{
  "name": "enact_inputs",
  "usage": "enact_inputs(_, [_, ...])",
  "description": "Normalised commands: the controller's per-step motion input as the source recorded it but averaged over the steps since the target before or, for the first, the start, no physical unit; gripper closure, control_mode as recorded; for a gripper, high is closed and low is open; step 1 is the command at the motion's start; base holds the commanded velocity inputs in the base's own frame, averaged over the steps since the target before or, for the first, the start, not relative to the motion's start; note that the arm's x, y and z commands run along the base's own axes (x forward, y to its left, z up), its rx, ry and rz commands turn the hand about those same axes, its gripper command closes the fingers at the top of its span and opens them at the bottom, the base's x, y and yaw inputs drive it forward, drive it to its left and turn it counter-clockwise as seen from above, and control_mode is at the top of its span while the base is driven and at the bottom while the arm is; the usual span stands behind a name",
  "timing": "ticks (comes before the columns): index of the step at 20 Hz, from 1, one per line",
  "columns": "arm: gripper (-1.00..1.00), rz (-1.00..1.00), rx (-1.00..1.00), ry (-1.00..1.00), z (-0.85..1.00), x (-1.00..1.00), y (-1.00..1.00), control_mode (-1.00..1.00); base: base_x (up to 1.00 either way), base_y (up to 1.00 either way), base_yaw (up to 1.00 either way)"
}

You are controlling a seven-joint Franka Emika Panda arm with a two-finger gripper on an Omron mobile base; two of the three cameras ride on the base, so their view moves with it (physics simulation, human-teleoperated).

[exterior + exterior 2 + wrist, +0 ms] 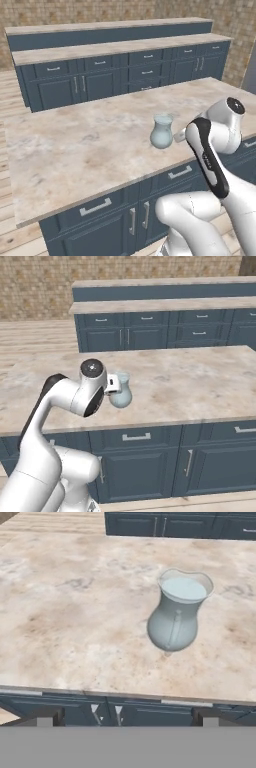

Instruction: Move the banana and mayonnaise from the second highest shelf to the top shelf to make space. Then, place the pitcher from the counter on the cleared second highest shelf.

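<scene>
The clear bluish pitcher (pixel 161 132) (pixel 121 393) (pixel 177 614) stands upright on the beige marbled counter (pixel 75 145) (pixel 190 381) (pixel 75 612), a short way in from its front edge. My gripper (pixel 127 719) is open, its two dark fingertips (pixel 45 718) spread wide with nothing between them. It hovers in front of the counter's edge, facing the pitcher and apart from it. In the right base view the white hand (pixel 113 383) sits just left of the pitcher. The banana, the mayonnaise and both fridge shelves are out of view.
Dark blue cabinets with silver handles (pixel 95 206) (pixel 136 436) run under the counter. Across a strip of wooden floor (pixel 10 95), stepped blue cabinet rows (pixel 125 70) (pixel 165 326) stand against a brick wall. My own arm (pixel 210 160) rises close to the counter's front.
</scene>
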Motion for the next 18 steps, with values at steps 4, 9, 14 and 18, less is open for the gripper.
enact_inputs(4, [-1.00, 0.00, 0.00, 0.00, -0.30, 0.20, 0.00, -1.00, 0.00, 0.00, 0.00])
enact_inputs(9, [-1.00, 0.00, 0.00, 0.00, -0.33, 0.30, 0.00, -1.00, 0.00, 0.00, 0.00])
enact_inputs(14, [-1.00, 0.00, 0.00, 0.00, -0.29, 0.39, 0.00, -1.00, 0.00, 0.00, 0.00])
enact_inputs(18, [-1.00, 0.00, 0.01, 0.01, -0.23, 0.45, -0.01, -1.00, 0.00, 0.00, 0.00])
